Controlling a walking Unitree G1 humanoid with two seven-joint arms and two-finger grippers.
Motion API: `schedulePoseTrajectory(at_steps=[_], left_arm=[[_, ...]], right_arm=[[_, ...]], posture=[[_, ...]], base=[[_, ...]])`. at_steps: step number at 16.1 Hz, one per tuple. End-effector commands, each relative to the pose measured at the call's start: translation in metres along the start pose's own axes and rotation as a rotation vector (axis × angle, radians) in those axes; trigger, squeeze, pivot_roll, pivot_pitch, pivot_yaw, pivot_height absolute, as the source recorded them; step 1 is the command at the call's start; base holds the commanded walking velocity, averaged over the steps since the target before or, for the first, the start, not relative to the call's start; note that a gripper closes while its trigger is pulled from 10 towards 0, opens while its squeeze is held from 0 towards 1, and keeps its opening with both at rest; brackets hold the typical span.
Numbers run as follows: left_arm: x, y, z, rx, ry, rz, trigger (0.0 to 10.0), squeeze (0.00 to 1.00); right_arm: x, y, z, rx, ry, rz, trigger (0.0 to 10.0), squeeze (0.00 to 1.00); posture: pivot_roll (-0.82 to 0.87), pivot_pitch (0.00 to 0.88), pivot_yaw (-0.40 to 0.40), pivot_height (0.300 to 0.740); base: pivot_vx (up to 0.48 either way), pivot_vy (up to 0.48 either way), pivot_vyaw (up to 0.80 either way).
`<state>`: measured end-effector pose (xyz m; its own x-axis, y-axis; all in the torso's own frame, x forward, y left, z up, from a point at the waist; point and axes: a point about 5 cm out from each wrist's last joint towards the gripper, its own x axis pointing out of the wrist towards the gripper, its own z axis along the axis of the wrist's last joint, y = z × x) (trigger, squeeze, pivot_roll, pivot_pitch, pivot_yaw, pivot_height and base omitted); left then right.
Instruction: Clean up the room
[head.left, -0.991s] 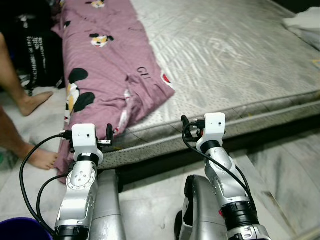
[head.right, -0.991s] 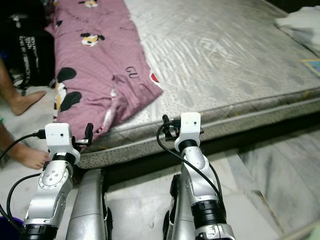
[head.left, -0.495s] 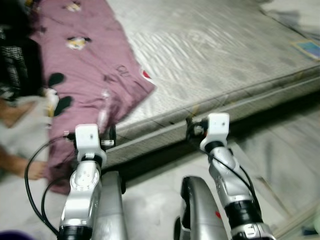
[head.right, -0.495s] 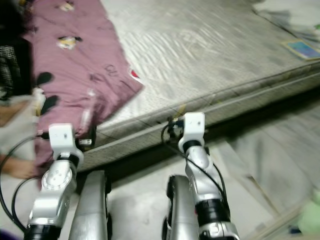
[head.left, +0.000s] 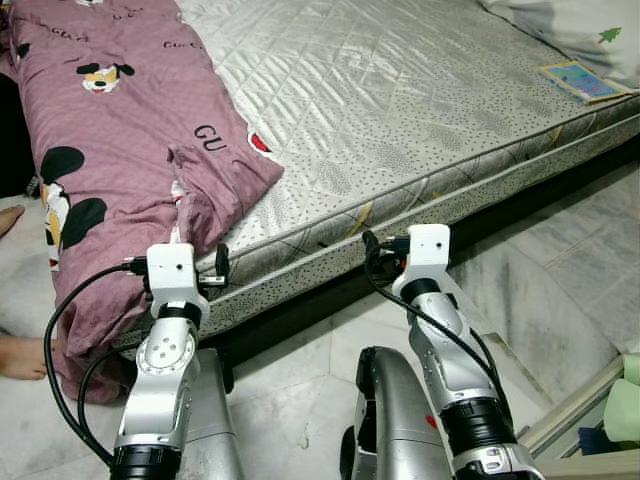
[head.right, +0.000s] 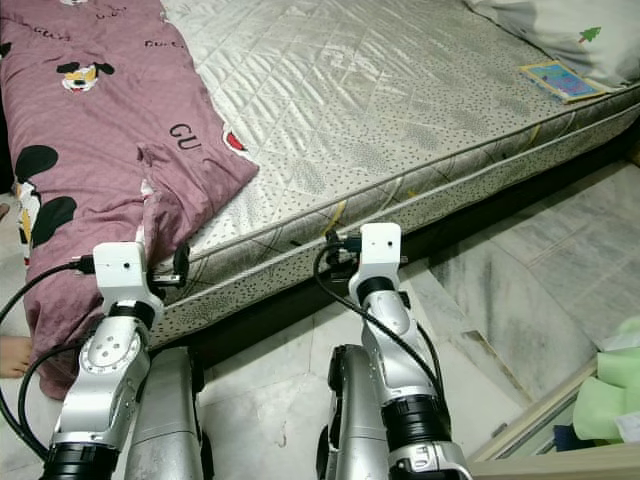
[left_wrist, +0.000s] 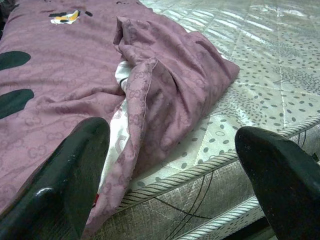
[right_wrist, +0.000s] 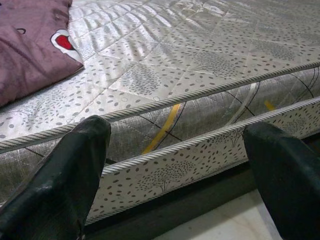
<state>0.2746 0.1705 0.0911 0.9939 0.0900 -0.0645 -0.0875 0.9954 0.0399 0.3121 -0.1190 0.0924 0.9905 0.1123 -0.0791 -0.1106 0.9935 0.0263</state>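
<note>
Room inventory, as you see it from the head camera:

- One purple bedsheet (head.left: 110, 130), printed with "GU" lettering and cartoon-mouse figures. It covers the robot's-left side of the mattress and hangs over the edge to the floor.
- One bare quilted mattress (head.left: 400, 110), grey-silver, with corded piping along its side.
- One booklet (head.left: 577, 80), colourful cover, on the mattress near the far right corner; its print is too small for you to read.
- One white pillow (head.left: 575, 25) with a small green tree motif, just beyond the booklet.
- One person's feet (head.left: 22, 357) on the marble floor, left of the sheet.
- Left gripper (left_wrist: 172, 175): jaws wide apart, holding nothing, facing the sheet's folded corner at the mattress edge.
- Right gripper (right_wrist: 177, 170): jaws wide apart, empty, facing the mattress side.
</note>
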Motion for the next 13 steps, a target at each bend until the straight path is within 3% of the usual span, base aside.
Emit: schedulePoseTrajectory(at_steps=[1, 6, 9, 13], left_arm=[[0.0, 0.0019, 0.0003, -0.002, 0.004, 0.008, 10.0, 0.0], [0.0003, 0.0016, 0.0005, -0.004, 0.004, 0.008, 10.0, 0.0], [-0.0001, 0.0002, 0.0013, -0.013, -0.003, -0.007, 10.0, 0.0], [-0.0005, -0.0005, 0.0016, -0.017, -0.004, -0.013, 10.0, 0.0]], right_arm=[[0.0007, 0.0007, 0.001, -0.008, -0.005, 0.01, 10.0, 0.0], [0.0009, 0.0024, 0.0017, -0.011, -0.011, 0.025, 10.0, 0.0], [0.0004, 0.0042, 0.0015, -0.021, -0.011, 0.035, 10.0, 0.0], [0.0006, 0.003, 0.0001, -0.014, -0.001, 0.03, 10.0, 0.0]], posture=[[0.1, 0.099, -0.033, 0.52], [0.1, 0.099, -0.033, 0.52], [0.1, 0.1, -0.033, 0.52], [0.1, 0.103, -0.033, 0.52]], base=[[0.0, 0.0, 0.0], [0.0, 0.0, 0.0], [0.0, 0.0, 0.71], [0.294, 0.0, 0.0]])
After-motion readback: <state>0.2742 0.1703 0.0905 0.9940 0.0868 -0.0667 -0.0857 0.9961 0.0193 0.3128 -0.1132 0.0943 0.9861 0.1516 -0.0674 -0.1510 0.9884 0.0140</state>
